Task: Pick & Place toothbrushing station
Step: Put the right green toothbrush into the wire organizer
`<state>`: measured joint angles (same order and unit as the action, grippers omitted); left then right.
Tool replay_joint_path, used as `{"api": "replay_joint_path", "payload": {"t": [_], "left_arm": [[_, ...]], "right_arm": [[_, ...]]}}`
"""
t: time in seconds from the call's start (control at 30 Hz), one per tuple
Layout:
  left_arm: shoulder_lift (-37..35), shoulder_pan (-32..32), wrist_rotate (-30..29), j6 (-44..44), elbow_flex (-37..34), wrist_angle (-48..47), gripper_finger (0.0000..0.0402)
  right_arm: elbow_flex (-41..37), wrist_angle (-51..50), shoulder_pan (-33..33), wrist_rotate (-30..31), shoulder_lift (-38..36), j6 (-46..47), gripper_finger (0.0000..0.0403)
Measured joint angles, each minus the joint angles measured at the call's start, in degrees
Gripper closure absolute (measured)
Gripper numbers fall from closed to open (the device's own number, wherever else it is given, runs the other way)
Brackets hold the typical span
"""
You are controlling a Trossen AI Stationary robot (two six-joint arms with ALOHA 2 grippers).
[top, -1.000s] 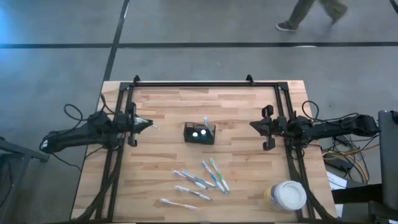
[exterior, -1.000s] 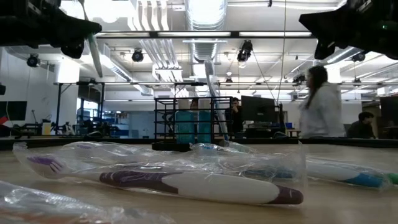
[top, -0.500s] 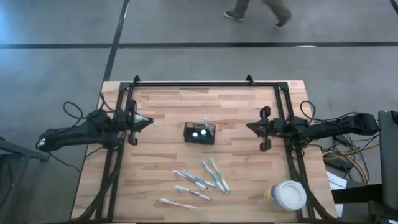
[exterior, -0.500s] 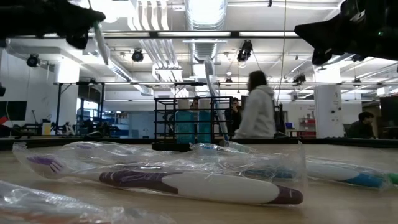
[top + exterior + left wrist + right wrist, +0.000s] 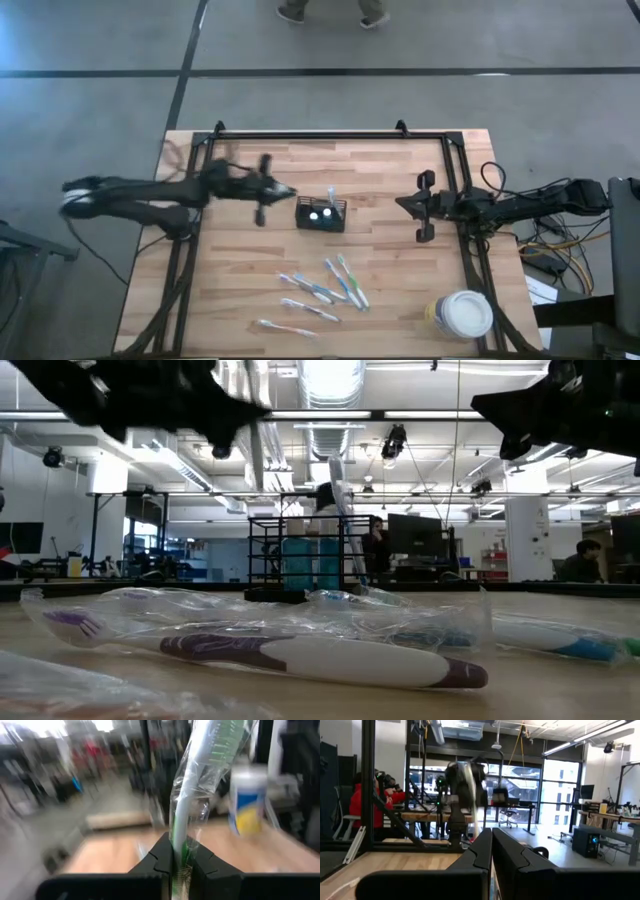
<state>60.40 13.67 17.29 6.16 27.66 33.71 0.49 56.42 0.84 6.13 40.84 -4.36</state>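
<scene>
The black mesh caddy stands mid-table with one toothbrush upright in it; it also shows in the low view. My left gripper is just left of the caddy, above the table, shut on a plastic-wrapped green and white toothbrush. My right gripper hovers right of the caddy, shut and empty. Several wrapped toothbrushes lie flat on the table nearer the front edge. My left gripper pinches the wrapped toothbrush between its two fingers near one end of the handle, wrapper and all. The fingers come level from the table's left. The brush sticks out past the fingertips and is lifted clear of the table.
A round white tub stands at the front right corner. A black frame runs along the table's far and side edges. The wrapped brushes lie close before the low camera. A person walks on the floor beyond the table.
My left gripper has swung fast toward the table's right, from the left rail to just beside the caddy, carrying the wrapped toothbrush, still shut on it. My right gripper has edged slightly toward the caddy. A person has walked past behind the table.
</scene>
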Motion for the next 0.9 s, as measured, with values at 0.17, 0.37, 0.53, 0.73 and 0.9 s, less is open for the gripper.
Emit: {"api": "replay_joint_path", "payload": {"t": [0.17,0.37,0.53,0.73,0.9], "left_arm": [[9.6,2.2,1.3,-2.6,1.3,8.7,0.0379],[14.4,3.1,3.8,-4.0,1.2,13.6,0.0379],[17.7,3.1,3.8,-1.9,1.0,12.5,0.0379],[21.9,3.2,3.7,1.0,1.0,12.6,0.0379],[24.7,3.3,3.7,2.9,1.1,12.9,0.0379]], "right_arm": [[0.0,0.1,0.0,0.0,0.2,-0.1,0.0394],[0.0,0.0,0.0,0.0,0.3,0.1,0.0394],[0.0,-0.1,0.0,0.0,0.6,1.1,0.0394],[0.0,-0.1,0.0,0.0,0.6,2.1,0.0394],[0.0,-0.1,0.0,0.0,1.1,2.0,0.0394]]}}
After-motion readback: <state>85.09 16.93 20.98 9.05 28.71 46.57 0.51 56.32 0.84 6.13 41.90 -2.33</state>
